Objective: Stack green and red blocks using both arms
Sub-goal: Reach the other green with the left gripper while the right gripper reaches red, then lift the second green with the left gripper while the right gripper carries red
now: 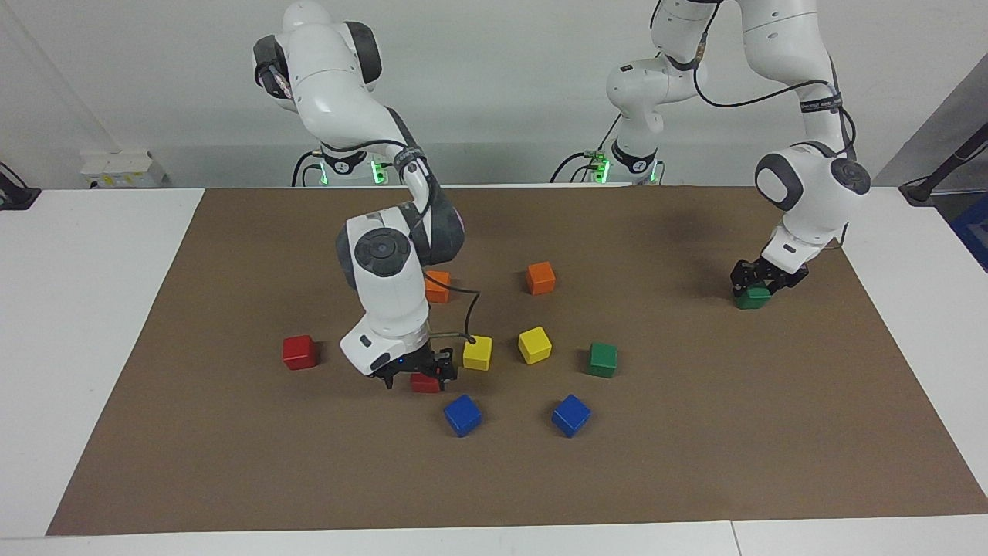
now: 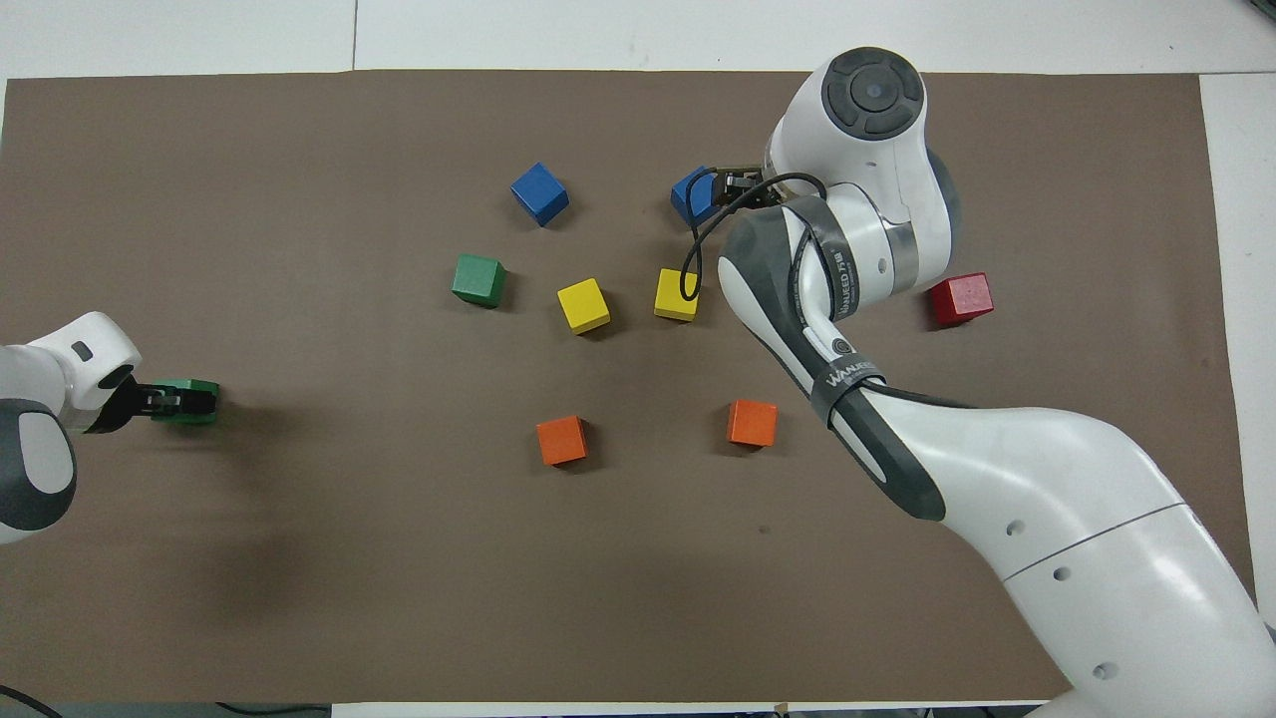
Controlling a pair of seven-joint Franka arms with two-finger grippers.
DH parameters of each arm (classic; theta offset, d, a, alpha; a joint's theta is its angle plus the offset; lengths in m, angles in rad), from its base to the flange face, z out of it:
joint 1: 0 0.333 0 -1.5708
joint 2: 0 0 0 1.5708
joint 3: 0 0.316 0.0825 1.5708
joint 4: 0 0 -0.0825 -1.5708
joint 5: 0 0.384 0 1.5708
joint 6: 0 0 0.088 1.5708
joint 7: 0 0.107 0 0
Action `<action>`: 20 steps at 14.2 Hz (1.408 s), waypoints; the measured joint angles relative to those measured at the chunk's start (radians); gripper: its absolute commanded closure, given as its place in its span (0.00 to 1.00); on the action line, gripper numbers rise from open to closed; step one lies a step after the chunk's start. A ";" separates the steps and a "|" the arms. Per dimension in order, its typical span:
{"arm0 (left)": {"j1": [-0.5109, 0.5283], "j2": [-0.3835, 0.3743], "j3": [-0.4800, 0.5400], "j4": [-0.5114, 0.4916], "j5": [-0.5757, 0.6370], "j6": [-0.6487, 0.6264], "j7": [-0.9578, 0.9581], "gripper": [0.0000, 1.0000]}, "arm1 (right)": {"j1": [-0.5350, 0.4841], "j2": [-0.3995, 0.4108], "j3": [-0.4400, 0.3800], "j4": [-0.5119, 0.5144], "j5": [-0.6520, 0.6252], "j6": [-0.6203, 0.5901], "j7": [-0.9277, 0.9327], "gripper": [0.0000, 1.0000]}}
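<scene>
My left gripper (image 1: 762,284) is down at the mat toward the left arm's end of the table, opening around a dark green block (image 1: 752,298); both show in the overhead view, gripper (image 2: 171,401) and block (image 2: 199,403). My right gripper (image 1: 419,374) is low over a red block (image 1: 425,383), its fingers open. In the overhead view the right arm hides that block. A second red block (image 1: 299,352) (image 2: 962,299) lies toward the right arm's end. A second green block (image 1: 602,360) (image 2: 478,280) lies mid-mat.
Two yellow blocks (image 1: 478,353) (image 1: 534,344) lie beside the right gripper. Two blue blocks (image 1: 462,415) (image 1: 571,415) lie farther from the robots, two orange blocks (image 1: 437,286) (image 1: 541,278) nearer. All rest on a brown mat (image 1: 231,432).
</scene>
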 measured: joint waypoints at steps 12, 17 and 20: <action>-0.396 0.076 -0.032 0.420 0.011 -0.312 -0.305 0.00 | 0.021 -0.060 0.005 -0.177 0.001 0.117 0.002 0.01; -0.478 0.174 -0.033 0.442 0.004 -0.225 -0.314 0.00 | 0.020 -0.063 0.004 -0.223 0.001 0.172 0.002 0.17; -0.512 0.259 -0.033 0.508 -0.007 -0.208 -0.319 0.00 | 0.020 -0.064 0.004 -0.233 0.001 0.181 0.002 1.00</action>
